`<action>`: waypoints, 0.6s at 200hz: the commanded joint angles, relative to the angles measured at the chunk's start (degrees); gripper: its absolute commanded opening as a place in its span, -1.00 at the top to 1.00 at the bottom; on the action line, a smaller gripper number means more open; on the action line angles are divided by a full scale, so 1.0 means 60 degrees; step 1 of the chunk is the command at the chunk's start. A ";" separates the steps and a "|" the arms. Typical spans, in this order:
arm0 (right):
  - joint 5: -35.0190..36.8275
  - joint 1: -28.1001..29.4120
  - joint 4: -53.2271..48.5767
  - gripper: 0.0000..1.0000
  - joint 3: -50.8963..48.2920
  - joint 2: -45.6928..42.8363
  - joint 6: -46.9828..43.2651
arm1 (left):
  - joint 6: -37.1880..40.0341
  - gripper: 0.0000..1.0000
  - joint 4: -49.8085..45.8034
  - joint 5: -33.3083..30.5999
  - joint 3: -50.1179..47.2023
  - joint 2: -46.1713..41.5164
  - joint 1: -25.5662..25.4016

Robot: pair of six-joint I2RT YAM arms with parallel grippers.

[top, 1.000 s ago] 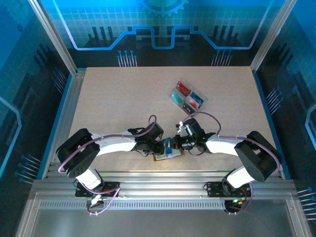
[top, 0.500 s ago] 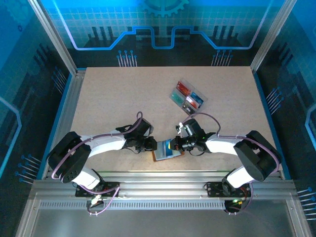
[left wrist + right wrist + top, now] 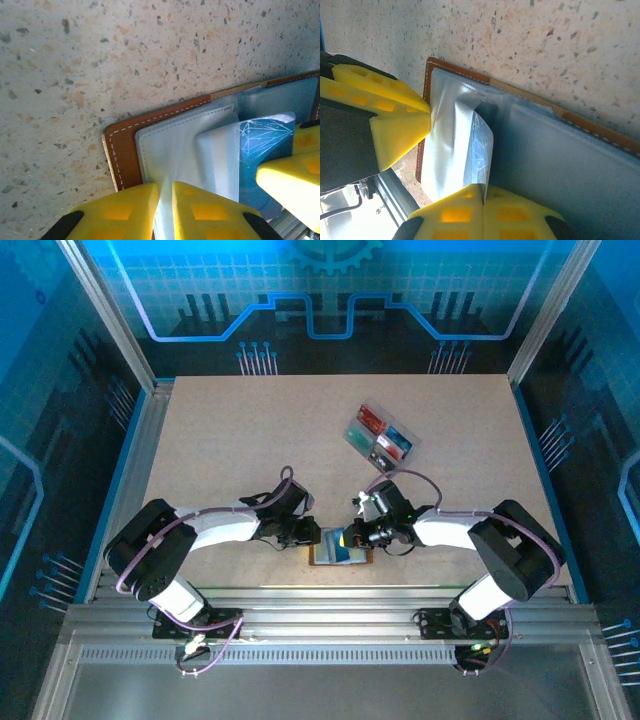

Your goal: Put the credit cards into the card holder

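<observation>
pinches the pale lining of the card holder (image 3: 122, 145) with the left gripper (image 3: 165, 194), closed only partway on that thin sleeve at the card holder's left end. clamps a blue credit card (image 3: 481, 142) in the right gripper (image 3: 482, 192), shut tight on the card's near edge, with the card partly tucked under the lifted sleeve. seen from above, meets over the open, flat card holder (image 3: 340, 560) from both ends. keeps the other credit cards (image 3: 372, 418) in a clear tray (image 3: 352, 445), well apart beyond the card holder's far right side.
</observation>
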 commanded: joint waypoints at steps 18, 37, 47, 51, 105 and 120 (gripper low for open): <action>-0.0031 0.0002 -0.0206 1.00 -0.0028 0.0647 0.0027 | 0.0016 0.62 -0.0098 -0.0036 -0.0354 0.0329 -0.0032; 0.0118 0.0097 0.0315 1.00 -0.0120 0.0666 0.0358 | -0.0053 0.62 -0.0049 -0.0032 -0.0453 0.0261 -0.0036; 0.0209 0.0210 0.0590 1.00 -0.0169 0.0659 0.0615 | -0.0090 0.62 0.0002 -0.0025 -0.0502 0.0232 -0.0053; 0.0274 0.0255 0.0651 1.00 -0.0175 0.0652 0.0696 | -0.0105 0.62 0.0016 -0.0018 -0.0524 0.0225 -0.0051; 0.1485 0.0794 0.1575 1.00 -0.0560 0.0419 0.1914 | -0.0316 0.63 0.0224 -0.0052 -0.0782 0.0093 -0.0204; 0.1754 0.0918 0.1967 1.00 -0.0724 0.0399 0.2195 | -0.0398 0.62 0.0280 -0.0091 -0.0875 0.0029 -0.0258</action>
